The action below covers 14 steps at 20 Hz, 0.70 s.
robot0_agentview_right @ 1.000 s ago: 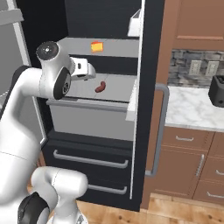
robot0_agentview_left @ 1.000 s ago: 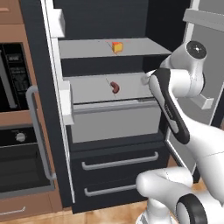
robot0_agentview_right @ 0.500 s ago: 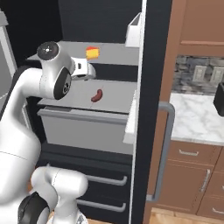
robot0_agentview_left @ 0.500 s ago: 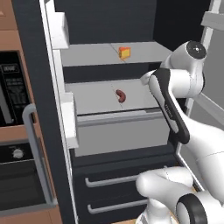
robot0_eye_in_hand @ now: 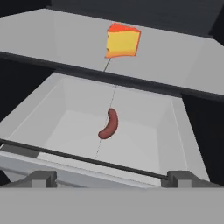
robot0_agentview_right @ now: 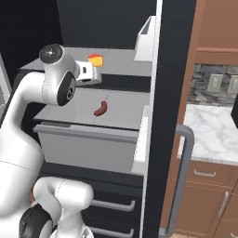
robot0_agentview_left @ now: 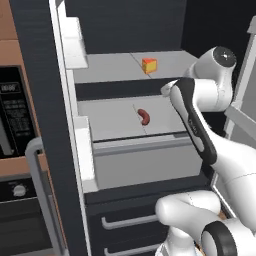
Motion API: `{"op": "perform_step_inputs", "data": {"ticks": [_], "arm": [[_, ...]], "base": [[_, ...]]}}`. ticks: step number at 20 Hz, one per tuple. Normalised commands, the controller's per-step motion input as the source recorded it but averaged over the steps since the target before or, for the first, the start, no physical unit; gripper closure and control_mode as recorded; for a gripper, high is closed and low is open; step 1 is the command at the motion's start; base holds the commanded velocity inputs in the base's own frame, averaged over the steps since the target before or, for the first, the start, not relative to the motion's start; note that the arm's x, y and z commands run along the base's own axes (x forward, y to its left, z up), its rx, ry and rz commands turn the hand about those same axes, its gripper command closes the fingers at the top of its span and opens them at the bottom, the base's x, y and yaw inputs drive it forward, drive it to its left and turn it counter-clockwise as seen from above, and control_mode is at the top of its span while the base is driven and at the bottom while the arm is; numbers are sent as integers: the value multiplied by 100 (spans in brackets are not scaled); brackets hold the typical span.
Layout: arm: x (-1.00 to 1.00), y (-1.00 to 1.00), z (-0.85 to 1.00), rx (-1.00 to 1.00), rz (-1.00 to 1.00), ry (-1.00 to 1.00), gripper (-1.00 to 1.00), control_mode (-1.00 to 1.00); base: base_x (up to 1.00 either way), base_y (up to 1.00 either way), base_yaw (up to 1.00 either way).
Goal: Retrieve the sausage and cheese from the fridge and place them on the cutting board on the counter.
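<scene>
The sausage (robot0_eye_in_hand: 108,124) is seen lying on the grey lower shelf (robot0_eye_in_hand: 144,144) of the open fridge (robot0_agentview_left: 125,20) (in what looks like a shallow tray). The cheese (robot0_eye_in_hand: 122,41) is set on the shelf above, behind the sausage. The gripper (robot0_eye_in_hand: 112,178) is held in front of the sausage, apart from it, its jaws spread wide and nothing gripped

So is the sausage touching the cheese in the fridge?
Apart. In the hand view the cheese sits on the upper shelf while the sausage lies on the lower one, with the shelf's dark front edge between them.
</scene>
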Motion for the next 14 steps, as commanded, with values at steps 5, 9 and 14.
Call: {"op": "perform_step_inputs", "data": {"ticks": [5, 9, 14], "arm": [[0, 0, 0, 0, 0, 0, -100, 100], [0, 0, 0, 0, 0, 0, -100, 100], [0, 0, 75, 0, -4, -19, -100, -100]], "base": [[54, 41, -3], [22, 23, -4], [0, 0, 0]]}}
